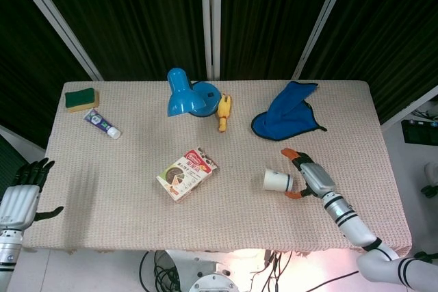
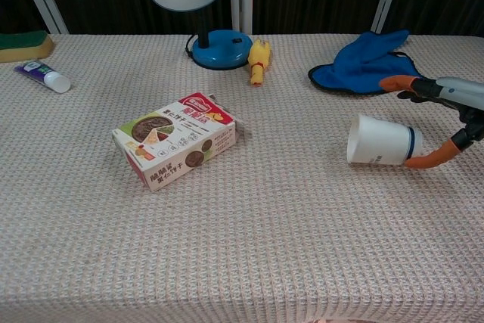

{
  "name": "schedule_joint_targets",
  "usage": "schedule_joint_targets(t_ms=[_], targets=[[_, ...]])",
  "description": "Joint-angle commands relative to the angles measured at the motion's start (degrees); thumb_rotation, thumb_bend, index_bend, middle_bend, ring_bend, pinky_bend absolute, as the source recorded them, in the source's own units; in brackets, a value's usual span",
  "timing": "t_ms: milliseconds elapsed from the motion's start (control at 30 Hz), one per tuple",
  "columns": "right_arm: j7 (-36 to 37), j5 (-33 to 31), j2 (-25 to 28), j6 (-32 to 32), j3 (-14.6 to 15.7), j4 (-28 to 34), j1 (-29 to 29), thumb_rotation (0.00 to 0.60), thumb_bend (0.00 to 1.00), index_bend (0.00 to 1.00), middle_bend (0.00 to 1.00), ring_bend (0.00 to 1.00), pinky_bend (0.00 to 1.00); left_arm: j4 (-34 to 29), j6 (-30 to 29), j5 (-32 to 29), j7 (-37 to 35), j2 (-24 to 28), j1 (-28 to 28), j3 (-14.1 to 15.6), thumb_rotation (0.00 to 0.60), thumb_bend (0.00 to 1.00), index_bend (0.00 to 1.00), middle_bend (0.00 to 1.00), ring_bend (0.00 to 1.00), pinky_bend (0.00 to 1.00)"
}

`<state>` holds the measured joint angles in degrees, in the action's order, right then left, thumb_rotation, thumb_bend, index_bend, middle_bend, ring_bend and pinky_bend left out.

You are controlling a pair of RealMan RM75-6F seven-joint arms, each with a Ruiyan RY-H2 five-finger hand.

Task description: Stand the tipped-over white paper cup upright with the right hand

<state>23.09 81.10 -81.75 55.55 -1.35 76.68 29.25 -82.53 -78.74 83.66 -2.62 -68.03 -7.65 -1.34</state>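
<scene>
The white paper cup (image 1: 277,180) (image 2: 382,141) lies on its side on the table's right part, mouth toward the left, base with a dark band toward my right hand (image 1: 309,176) (image 2: 446,111). That hand sits just right of the cup with its orange-tipped fingers (image 2: 397,82) spread. The far finger stands clear of the cup. The near one (image 2: 429,159) touches the base. Nothing is gripped. My left hand (image 1: 20,196) hangs off the table's left edge, fingers apart and holding nothing.
A snack box (image 1: 187,173) lies mid-table. At the back stand a blue desk lamp (image 1: 188,94) and a yellow toy (image 1: 224,112). A blue cloth (image 1: 287,111) lies behind the cup. A green sponge (image 1: 81,98) and a small tube (image 1: 102,124) sit far left.
</scene>
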Motion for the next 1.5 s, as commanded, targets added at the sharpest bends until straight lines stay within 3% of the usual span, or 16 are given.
schedule_joint_targets(t_ms=[33, 267, 467, 667, 833, 1033, 1233, 1500], targets=[[-4.0, -1.6, 2.7, 2.2, 0.0, 2.8, -2.0, 0.600, 0.00, 0.00, 0.00, 0.00, 0.00, -0.2, -0.1, 0.2, 0.2, 0.0, 0.0, 0.0, 0.600, 0.00, 0.01, 0.00, 0.00, 0.04], [-7.6, -2.6, 7.4, 4.6, -0.9, 9.2, -3.6, 0.600, 0.00, 0.00, 0.01, 0.00, 0.00, -1.1, -0.3, 0.1, 1.3, 0.2, 0.0, 0.0, 0.600, 0.00, 0.01, 0.00, 0.00, 0.04], [-14.9, -7.3, 9.9, 0.4, -3.2, 15.5, -0.9, 0.600, 0.00, 0.00, 0.09, 0.00, 0.00, -1.5, 0.2, 0.0, 1.8, 0.2, -0.2, 0.1, 0.600, 0.00, 0.01, 0.00, 0.00, 0.04], [-35.2, -26.4, 13.6, -10.0, -5.9, 22.7, 8.9, 0.600, 0.00, 0.00, 0.13, 0.00, 0.00, -1.4, 0.3, -0.2, 1.4, 0.1, -0.2, 0.1, 0.600, 0.00, 0.01, 0.00, 0.00, 0.04], [-49.7, -43.7, 10.0, -8.0, -4.8, 23.8, 16.8, 0.600, 0.00, 0.00, 0.16, 0.00, 0.00, -0.6, 0.4, -0.6, 0.2, 0.1, 0.0, 0.1, 0.600, 0.00, 0.01, 0.00, 0.00, 0.04], [-58.4, -55.6, 4.3, -3.8, -3.3, 22.3, 22.5, 0.600, 0.00, 0.00, 0.20, 0.00, 0.00, 0.4, 0.4, -0.6, -1.1, 0.2, 0.3, 0.3, 0.600, 0.00, 0.01, 0.00, 0.00, 0.04], [-59.1, -60.0, 2.3, -5.8, -3.5, 21.5, 25.1, 0.600, 0.00, 0.13, 0.28, 0.00, 0.00, 0.8, 0.1, -0.5, -2.2, 0.2, 0.6, 0.4, 0.600, 0.00, 0.01, 0.00, 0.00, 0.04], [-59.5, -58.2, 1.0, -2.3, -1.8, 21.4, 25.2, 0.600, 0.01, 0.27, 0.38, 0.00, 0.00, 0.8, 0.2, -0.2, -1.8, 0.1, 0.5, 0.5, 0.600, 0.00, 0.01, 0.00, 0.00, 0.04]])
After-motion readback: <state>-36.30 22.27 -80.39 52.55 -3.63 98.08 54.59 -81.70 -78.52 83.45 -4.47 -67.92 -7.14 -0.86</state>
